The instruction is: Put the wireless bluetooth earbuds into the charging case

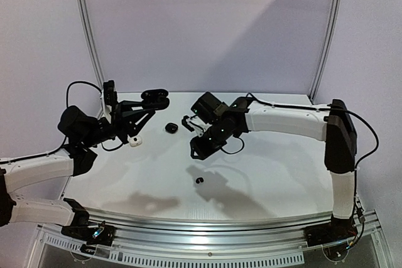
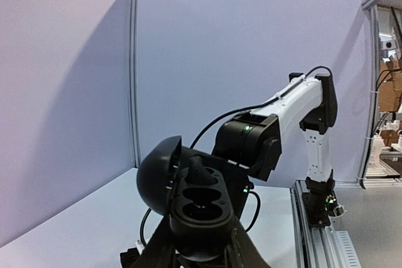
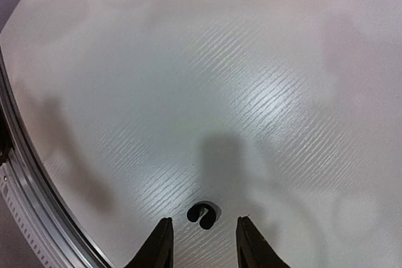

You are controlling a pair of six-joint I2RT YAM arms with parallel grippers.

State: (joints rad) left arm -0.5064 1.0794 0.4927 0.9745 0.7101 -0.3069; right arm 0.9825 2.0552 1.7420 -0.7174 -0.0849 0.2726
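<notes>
My left gripper (image 1: 149, 100) is shut on an open black charging case (image 1: 155, 95) and holds it above the table's far left. In the left wrist view the case (image 2: 204, 208) faces up between the fingers with its lid (image 2: 156, 177) swung to the left. A black earbud (image 2: 200, 171) sits in the far well; the near well looks empty. My right gripper (image 1: 196, 152) is open and empty above a black hook-shaped earbud (image 1: 200, 180) that lies on the table. In the right wrist view this earbud (image 3: 203, 214) lies just ahead of the gap between the fingertips (image 3: 158, 243).
A small white piece (image 1: 135, 141) and a small black piece (image 1: 170, 128) lie on the table (image 1: 270, 174) between the arms. A metal rail (image 1: 220, 224) runs along the near edge.
</notes>
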